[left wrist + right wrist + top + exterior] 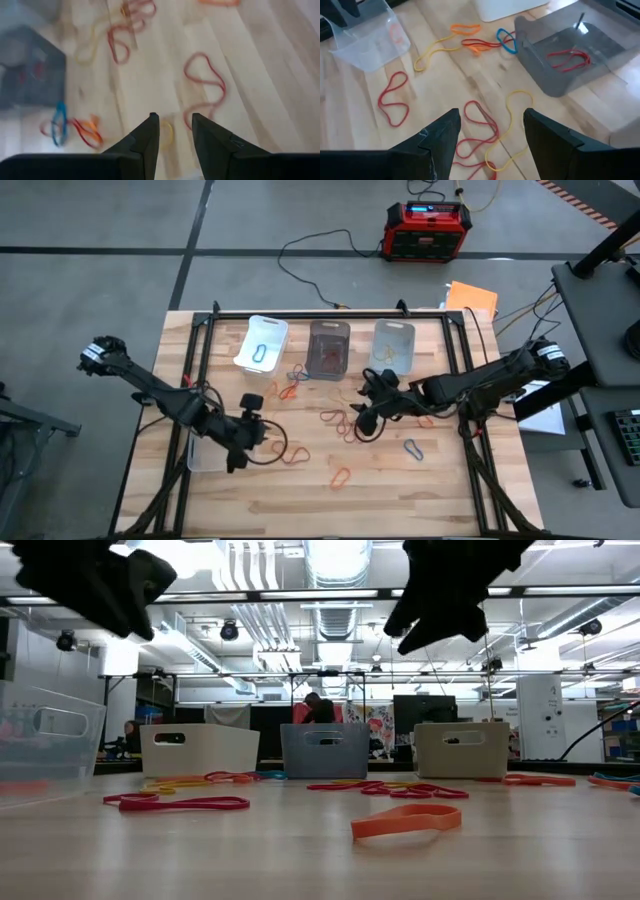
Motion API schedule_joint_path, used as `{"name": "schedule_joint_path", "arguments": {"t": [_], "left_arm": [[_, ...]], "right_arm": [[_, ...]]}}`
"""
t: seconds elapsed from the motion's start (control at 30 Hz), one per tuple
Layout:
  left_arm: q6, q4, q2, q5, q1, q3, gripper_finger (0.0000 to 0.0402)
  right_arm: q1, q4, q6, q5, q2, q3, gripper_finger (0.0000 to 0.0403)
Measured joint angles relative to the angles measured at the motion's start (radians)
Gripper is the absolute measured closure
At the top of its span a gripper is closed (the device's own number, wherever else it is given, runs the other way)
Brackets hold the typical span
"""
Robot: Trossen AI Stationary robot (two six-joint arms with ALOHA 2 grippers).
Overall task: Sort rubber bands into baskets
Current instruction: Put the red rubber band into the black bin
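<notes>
No legible labels; left gripper [175, 131] slightly apart, right gripper [492, 129] half open, both empty above rubber bands [340, 420].

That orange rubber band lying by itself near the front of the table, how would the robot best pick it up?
Probably from straight above. The orange rubber band lies flat on the wood, a thin loop apart from the others. A hand should straddle one strand, its fingers either side, touching the table, then pinch. Neither the left hand nor the right hand is over it.

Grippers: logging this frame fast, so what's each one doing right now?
Left gripper: open, empty, above the bands near the table's left side.
Right gripper: open, empty, over the red and yellow bands mid-table.
</notes>
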Motion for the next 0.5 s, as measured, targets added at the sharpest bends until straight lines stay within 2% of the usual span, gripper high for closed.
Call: {"name": "schedule_joint_path", "arguments": {"t": [0.27,0.5], "left_arm": [[0.130,0.086,-0.109,-0.004,0.045,-0.027,0.0304],[0.201,0.345,-0.225,-0.028,0.059,-0.165,0.0304]], "right_arm": [[0.000,-0.141,-0.146,-0.065,0.110,0.153,0.0190],[0.000,-0.207,-0.363,-0.077,0.232,0.271,0.0190]]}}
